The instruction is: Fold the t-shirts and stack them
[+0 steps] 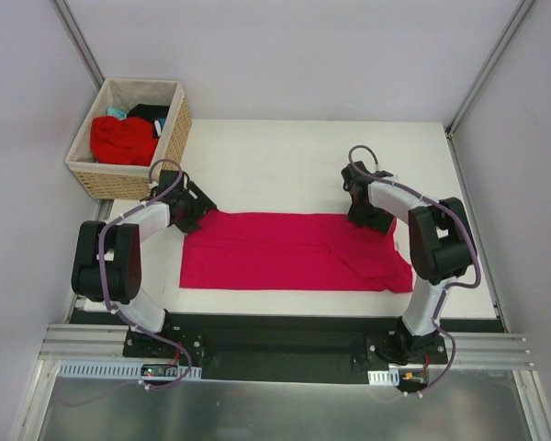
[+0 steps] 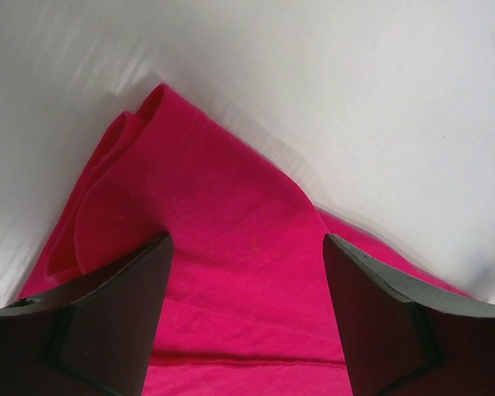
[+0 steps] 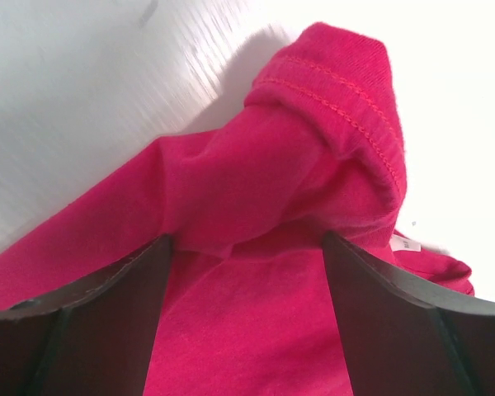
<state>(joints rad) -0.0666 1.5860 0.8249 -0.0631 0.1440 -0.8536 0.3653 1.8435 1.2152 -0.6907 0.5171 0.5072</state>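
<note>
The white table [image 1: 285, 152] carries the pink shirt [image 1: 285, 255], lying as a long folded band across its near half. The basket [image 1: 84, 173] off the far-left corner holds the red tee [image 1: 122, 140] and darker ones. The left gripper [image 1: 191, 206] sits at the band's far-left corner and the right gripper [image 1: 368, 211] at its far-right corner. Both have their jaws spread wide, straddling cloth without pinching it. The risk, as I judge it, is uneven closing. The right jaws sit over a bunched lump, so they may catch only the top layer or the sleeve alone, and the fold would then drag crooked. The left jaws could skim the flat layers and come up with nothing. The top view alone shows the whole band and the basket. Only the right wrist view shows the stitched hem [image 3: 334, 87] humped up and a small white label [image 3: 405, 243], and only the left wrist view shows the stacked edges at its corner.
</note>
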